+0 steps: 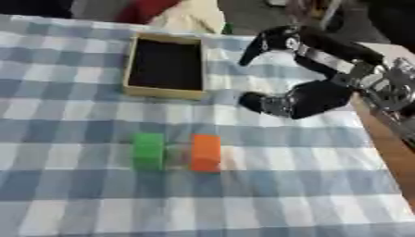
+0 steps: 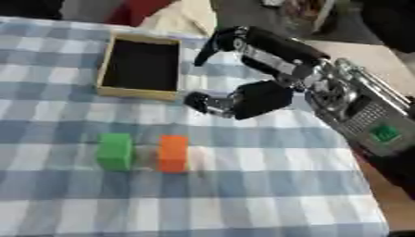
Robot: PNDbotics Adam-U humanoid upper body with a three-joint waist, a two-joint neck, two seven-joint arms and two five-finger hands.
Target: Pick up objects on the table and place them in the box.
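1. No brand, label or readable writing can be made out on any item; a small green patch is seen on the right arm's casing in the right eye view, but nothing on it can be read.
2. A shallow box with tan walls and a dark inside is set on the far part of the table, which is covered by a blue and white checked cloth. Nothing can be seen lying in the box.
3. A green block and an orange block are stood side by side on the cloth nearer the camera, well apart from the box, with a narrow gap between them.
4. The right hand is held just to the right of the box, above the cloth, spread and released, with nothing grasped; one finger is pointed toward the box's far corner.
5. The left hand is not shown in either view.
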